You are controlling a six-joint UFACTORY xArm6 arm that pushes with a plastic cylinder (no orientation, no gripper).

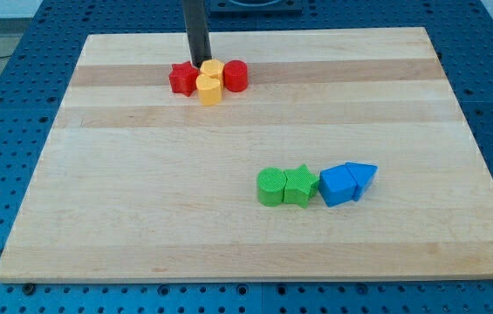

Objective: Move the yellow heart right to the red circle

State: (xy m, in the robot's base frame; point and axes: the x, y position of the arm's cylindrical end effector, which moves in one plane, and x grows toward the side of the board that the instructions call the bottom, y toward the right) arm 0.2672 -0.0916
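A yellow heart (209, 88) sits near the view's top, left of centre, in a tight cluster. A second yellow block (213, 69) lies just above it. The red circle (236, 76) touches this pair on the view's right. A red star (181, 78) touches them on the view's left. My tip (200, 63) is at the cluster's upper edge, between the red star and the upper yellow block, touching or nearly touching them.
A green circle (270, 187), a green star (297, 185), a blue block (337, 184) and a blue triangle (363, 176) form a row at the view's lower right. The wooden board (141, 218) rests on a blue perforated table.
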